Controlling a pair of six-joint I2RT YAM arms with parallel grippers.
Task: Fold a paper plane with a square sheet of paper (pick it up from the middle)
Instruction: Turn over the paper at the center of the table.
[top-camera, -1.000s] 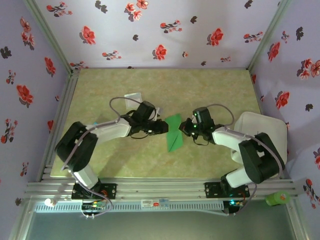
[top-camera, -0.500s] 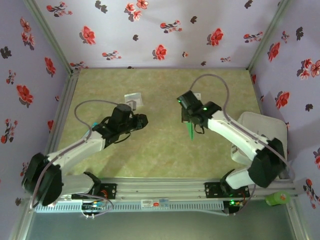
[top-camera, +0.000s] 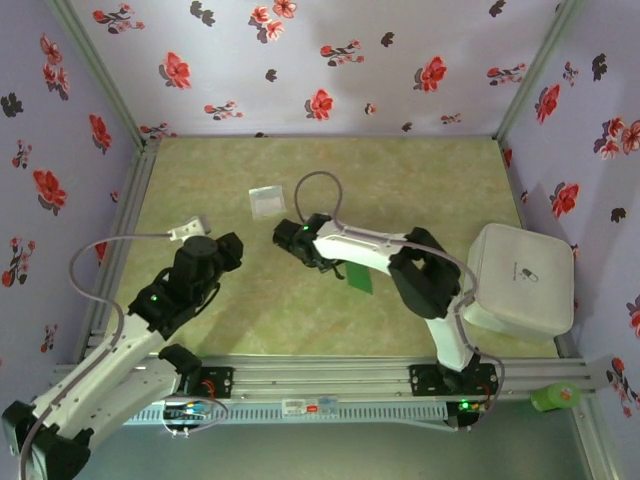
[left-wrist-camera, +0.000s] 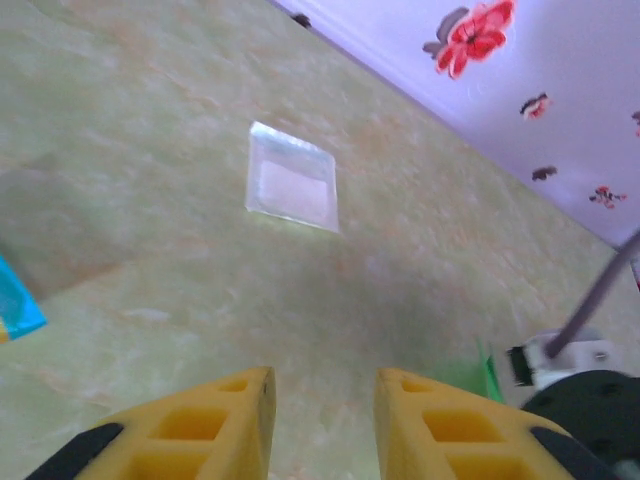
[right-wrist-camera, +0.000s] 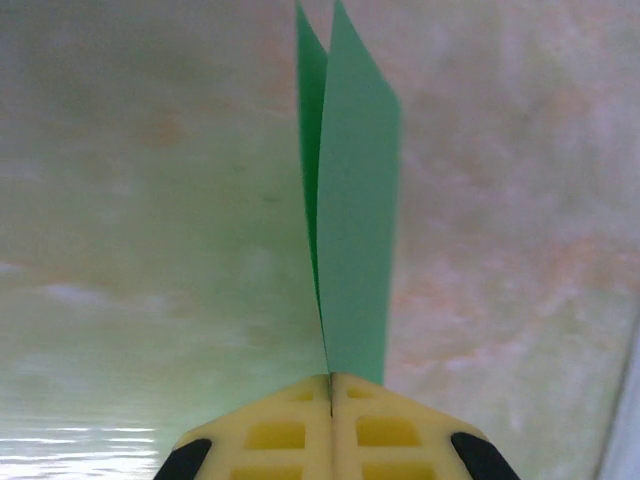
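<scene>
Mid-table, right pincer (right-wrist-camera: 330, 378) grips paper sheet (right-wrist-camera: 352, 210) edge.

The sheet of paper (right-wrist-camera: 350, 200) is plain bright green, folded lengthwise into a narrow strip of two layers. One end is pinched between the closed fingers of the right gripper (right-wrist-camera: 330, 378). The layers splay slightly apart toward the far end, over the middle of the table (right-wrist-camera: 120, 200).
</scene>
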